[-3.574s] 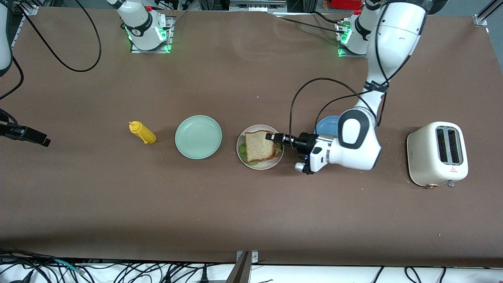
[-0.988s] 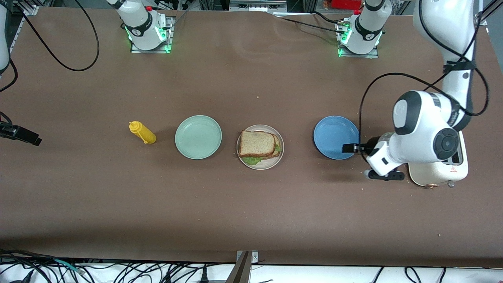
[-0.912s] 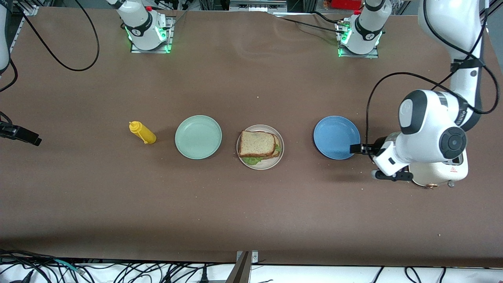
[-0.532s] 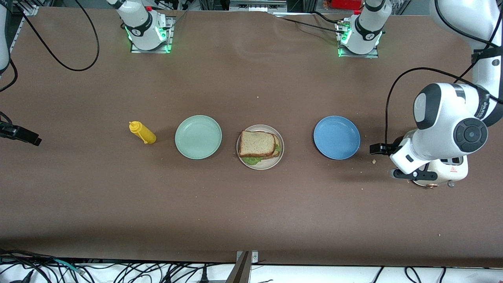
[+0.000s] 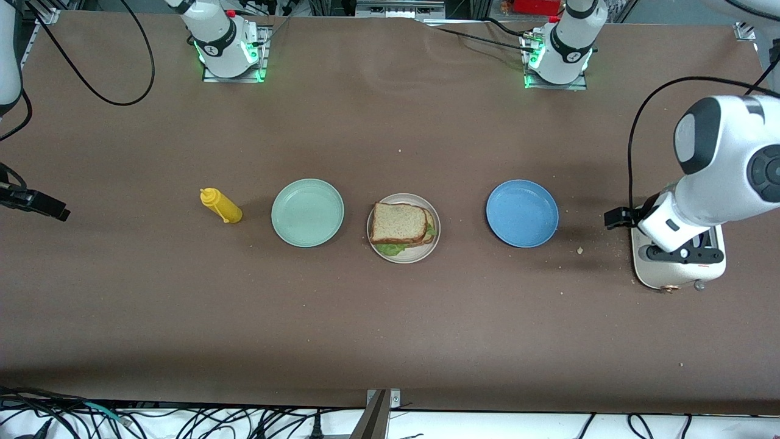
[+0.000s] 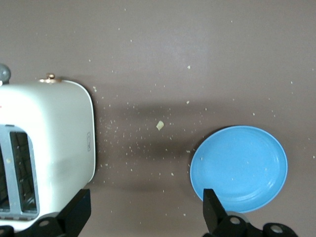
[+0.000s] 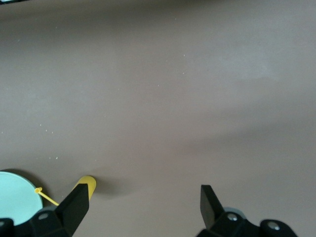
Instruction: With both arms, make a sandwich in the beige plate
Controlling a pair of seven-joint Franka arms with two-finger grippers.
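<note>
The sandwich (image 5: 401, 225) sits assembled on the beige plate (image 5: 426, 249), midway along the table between the mint green plate (image 5: 308, 213) and the blue plate (image 5: 522, 213), so the build looks finished and the step in hand is simply clearing away. Doing that well means keeping both arms high and well apart from the plates (a stray brush could slide the top slice off the lettuce).

The left gripper (image 6: 145, 217) hangs over the bare table between the toaster (image 5: 679, 268) and the blue plate, fingers spread wide with nothing between them. The right gripper (image 7: 143, 212) waits at the right arm's end of the table, above bare table near the mustard bottle (image 5: 221, 205), also spread and empty.

Counted from largest down: one table (image 5: 390, 317), two arms, one toaster, three plates, one sandwich, one mustard bottle, and scattered crumbs (image 6: 159, 125) near the toaster.
</note>
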